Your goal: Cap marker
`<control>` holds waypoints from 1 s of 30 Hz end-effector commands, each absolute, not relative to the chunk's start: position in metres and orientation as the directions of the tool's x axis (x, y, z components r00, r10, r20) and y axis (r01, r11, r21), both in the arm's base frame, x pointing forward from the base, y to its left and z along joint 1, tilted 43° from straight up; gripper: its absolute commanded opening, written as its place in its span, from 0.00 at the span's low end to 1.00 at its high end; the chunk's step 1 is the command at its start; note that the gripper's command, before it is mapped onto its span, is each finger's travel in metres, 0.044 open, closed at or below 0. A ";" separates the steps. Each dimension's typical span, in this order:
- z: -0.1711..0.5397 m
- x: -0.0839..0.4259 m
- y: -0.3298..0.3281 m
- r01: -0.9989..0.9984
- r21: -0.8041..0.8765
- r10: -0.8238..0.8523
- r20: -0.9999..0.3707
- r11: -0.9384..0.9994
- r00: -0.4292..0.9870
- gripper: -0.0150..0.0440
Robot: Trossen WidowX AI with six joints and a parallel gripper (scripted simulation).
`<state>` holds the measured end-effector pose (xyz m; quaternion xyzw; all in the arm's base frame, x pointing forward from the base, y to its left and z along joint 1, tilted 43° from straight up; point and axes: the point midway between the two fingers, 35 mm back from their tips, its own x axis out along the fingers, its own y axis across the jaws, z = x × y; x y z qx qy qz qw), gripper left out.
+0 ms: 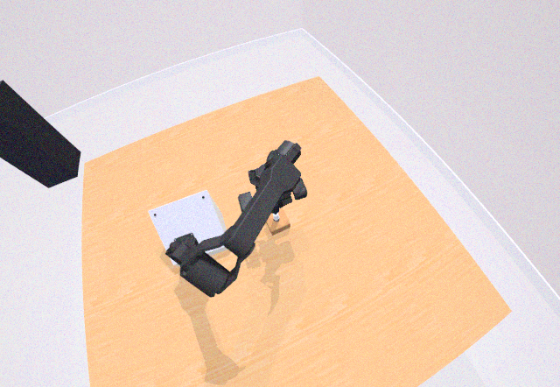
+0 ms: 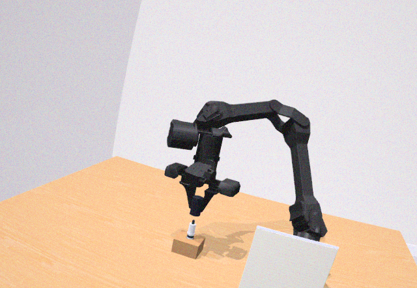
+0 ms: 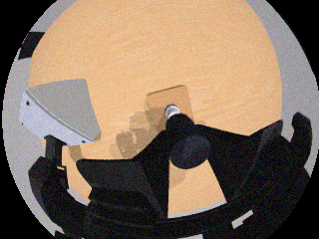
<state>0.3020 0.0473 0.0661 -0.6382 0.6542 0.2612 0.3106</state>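
The white marker (image 1: 276,216) (image 2: 191,229) (image 3: 171,110) stands upright with its dark tip up in the brown holder block (image 1: 278,227) (image 2: 187,247) (image 3: 177,96). My gripper (image 2: 197,205) (image 3: 180,131) is shut on the dark navy cap (image 2: 195,206) (image 3: 190,152). In the exterior view the cap hangs above the marker's tip with a small gap, slightly to its right and slightly tilted. In the wrist view the cap's far end overlaps the near side of the marker. In the top view the arm hides the cap and the fingertips.
A pale box-like panel (image 1: 180,215) (image 2: 289,261) (image 3: 67,107) stands on the wooden table (image 1: 361,256) (image 2: 84,230) (image 3: 199,45) between the holder block and the arm's base side. A black block-shaped object (image 1: 40,147) juts in at the left of the top view.
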 end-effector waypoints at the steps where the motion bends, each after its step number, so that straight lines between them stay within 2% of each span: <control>1: 0.064 0.302 0.044 -0.998 -0.054 -0.675 -0.738 0.044 0.010 0.25; 30: 0.033 0.303 0.016 -0.998 -0.054 -0.676 -0.737 0.043 0.011 0.25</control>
